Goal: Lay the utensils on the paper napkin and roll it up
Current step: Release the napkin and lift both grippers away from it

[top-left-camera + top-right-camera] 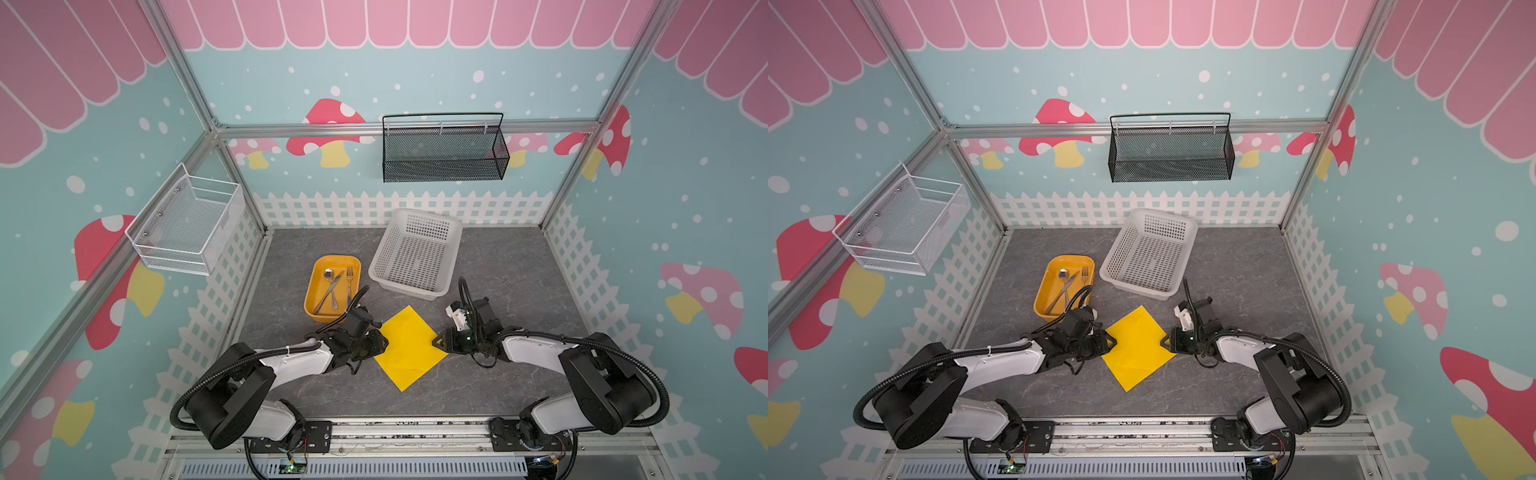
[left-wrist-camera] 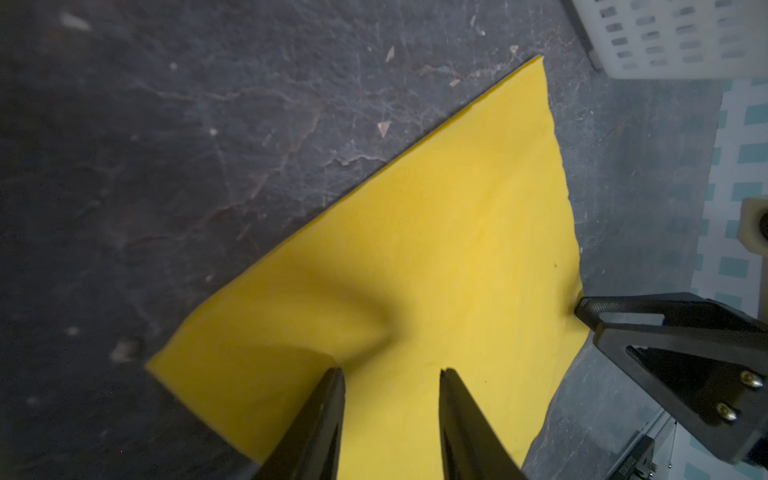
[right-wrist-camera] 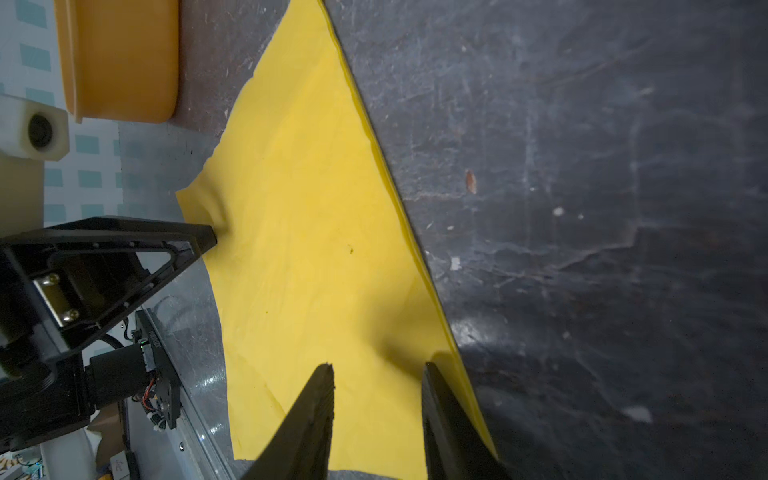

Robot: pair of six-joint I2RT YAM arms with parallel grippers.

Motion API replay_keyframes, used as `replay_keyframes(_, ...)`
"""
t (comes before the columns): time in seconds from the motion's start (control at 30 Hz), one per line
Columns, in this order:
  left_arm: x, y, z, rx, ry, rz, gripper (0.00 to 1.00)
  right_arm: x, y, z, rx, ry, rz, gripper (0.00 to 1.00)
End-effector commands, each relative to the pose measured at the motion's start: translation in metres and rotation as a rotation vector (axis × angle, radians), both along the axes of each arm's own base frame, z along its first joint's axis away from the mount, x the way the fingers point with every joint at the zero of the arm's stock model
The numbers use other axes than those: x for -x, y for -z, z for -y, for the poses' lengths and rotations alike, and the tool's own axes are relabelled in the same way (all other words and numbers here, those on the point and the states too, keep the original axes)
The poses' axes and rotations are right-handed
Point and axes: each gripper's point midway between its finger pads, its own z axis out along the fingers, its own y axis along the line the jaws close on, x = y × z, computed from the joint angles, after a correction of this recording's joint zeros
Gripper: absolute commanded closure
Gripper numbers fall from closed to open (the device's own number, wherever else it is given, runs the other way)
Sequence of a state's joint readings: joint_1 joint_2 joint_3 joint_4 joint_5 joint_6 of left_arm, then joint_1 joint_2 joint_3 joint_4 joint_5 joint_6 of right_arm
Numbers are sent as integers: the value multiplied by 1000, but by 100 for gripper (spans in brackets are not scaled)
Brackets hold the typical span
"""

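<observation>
On the tabletop point(image 1: 498, 291): paper napkin point(image 1: 409, 349) lying flat.
Left end effector point(image 1: 385, 343) and right end effector point(image 1: 434, 341), jaws parted, are touching opposite corners; utensils point(image 1: 333, 286) are lying in the tray point(image 1: 308, 299) beside the basket point(image 1: 384, 249).

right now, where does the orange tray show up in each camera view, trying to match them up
In a top view: the orange tray sits left of centre, on the table behind the left arm.
In a top view: the same spot, left of centre.
Left wrist: not in it.
Right wrist: only its outer wall shows, in the picture's upper left corner.
Shared landmark: the yellow napkin, seen in all four.
</observation>
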State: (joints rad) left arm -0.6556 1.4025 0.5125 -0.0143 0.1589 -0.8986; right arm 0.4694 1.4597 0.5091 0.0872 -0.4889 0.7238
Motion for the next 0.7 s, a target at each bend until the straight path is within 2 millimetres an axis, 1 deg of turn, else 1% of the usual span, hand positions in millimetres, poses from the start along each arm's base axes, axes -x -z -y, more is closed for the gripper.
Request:
replay_keyframes(0.0, 0, -6, -8, 1, -46, 10, 56, -12, -5, 1, 19, 37, 34, 62)
replay_keyframes(0.07, -3, -19, -5, 14, -30, 44, 53, -15, -15, 2, 12, 48, 68, 60)
replay_keyframes(0.17, -8, -43, -2, 33, -12, 104, 50, -23, -34, 5, 6, 76, 140, 56)
replay_keyframes(0.23, -13, -58, -9, -11, -11, 146, 48, -29, -47, 12, 19, 120, 189, 54)
replay_keyframes(0.3, -19, -70, -23, -90, -18, 176, 48, -35, -60, 20, 36, 171, 236, 54)
replay_keyframes(0.33, -24, -77, -31, -119, -22, 182, 48, -38, -70, 24, 38, 191, 270, 53)
replay_keyframes(0.43, -43, -88, -54, -139, -44, 169, 47, -46, -93, 31, 49, 227, 353, 52)
replay_keyframes(0.5, -60, -92, -71, -132, -72, 143, 47, -50, -111, 34, 51, 233, 413, 51)
replay_keyframes(0.53, -68, -93, -77, -131, -80, 135, 47, -52, -116, 36, 56, 238, 428, 50)
replay_keyframes(0.6, -83, -94, -84, -137, -78, 111, 47, -55, -125, 40, 71, 254, 448, 50)
replay_keyframes(0.67, -94, -91, -83, -141, -57, 84, 47, -59, -131, 42, 83, 259, 460, 49)
